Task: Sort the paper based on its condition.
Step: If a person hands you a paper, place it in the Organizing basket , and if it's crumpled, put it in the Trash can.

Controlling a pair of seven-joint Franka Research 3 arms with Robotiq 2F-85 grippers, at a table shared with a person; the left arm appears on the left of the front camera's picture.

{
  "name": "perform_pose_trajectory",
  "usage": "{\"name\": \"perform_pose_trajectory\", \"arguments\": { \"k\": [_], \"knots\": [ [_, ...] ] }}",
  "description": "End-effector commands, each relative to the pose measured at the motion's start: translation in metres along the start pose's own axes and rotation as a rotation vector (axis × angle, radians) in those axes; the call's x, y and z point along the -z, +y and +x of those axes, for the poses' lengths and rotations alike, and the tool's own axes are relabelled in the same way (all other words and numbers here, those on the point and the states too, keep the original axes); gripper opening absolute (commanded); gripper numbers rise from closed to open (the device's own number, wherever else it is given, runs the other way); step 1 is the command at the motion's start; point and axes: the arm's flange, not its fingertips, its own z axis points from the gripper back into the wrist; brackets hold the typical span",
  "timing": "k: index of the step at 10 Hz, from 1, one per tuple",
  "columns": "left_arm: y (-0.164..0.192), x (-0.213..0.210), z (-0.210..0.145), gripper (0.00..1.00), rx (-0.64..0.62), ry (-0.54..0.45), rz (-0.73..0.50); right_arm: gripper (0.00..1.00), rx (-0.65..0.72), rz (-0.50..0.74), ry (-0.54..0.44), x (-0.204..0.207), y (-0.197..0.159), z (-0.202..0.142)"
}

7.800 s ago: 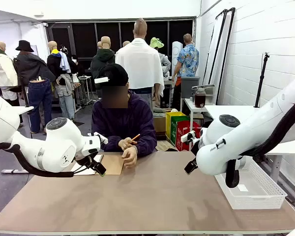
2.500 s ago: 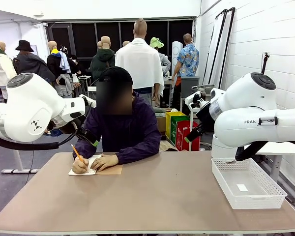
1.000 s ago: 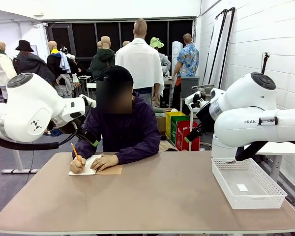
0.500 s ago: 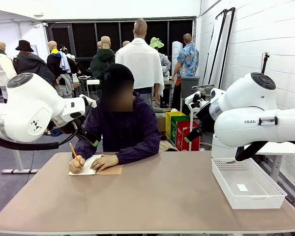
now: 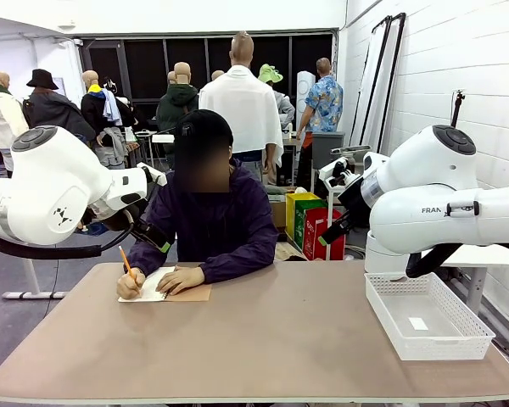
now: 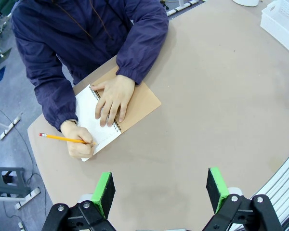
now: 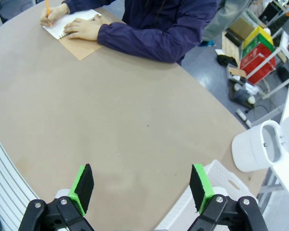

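No loose paper is in view. A person sits at the far side, writing with a pencil [image 5: 127,261] on the white page of a spiral notebook [image 5: 165,288] with a brown cover. One hand lies flat on the notebook [image 6: 98,120]. My left gripper [image 6: 160,187] hangs open and empty high above the table, near the notebook. My right gripper [image 7: 141,185] is also open and empty, high over the table's right half, with the notebook [image 7: 70,29] far off.
A white lattice basket [image 5: 428,318] stands at the table's right edge, and its corner [image 6: 282,19] shows from the left wrist. The brown tabletop [image 5: 271,339] is bare between notebook and basket. Both white arms [image 5: 51,191] [image 5: 433,195] are held up at the sides.
The person's pencil hand shifts slightly over the page while writing. Both arms and grippers have stayed still over the last second.
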Motion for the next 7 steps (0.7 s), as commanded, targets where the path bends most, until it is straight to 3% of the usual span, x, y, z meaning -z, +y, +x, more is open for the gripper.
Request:
{"name": "perform_pose_trajectory", "arguments": {
  "k": [1,7],
  "knots": [
    [-0.0002,0.0001,-0.0003,1.00,0.009,0.000,-0.007,1.00,0.001,0.003,0.000,0.0005,-0.0002,-0.0002],
    [-0.0002,0.0001,-0.0003,1.00,0.009,0.000,-0.007,1.00,0.001,0.003,0.000,0.0005,-0.0002,-0.0002]
  ]
}}
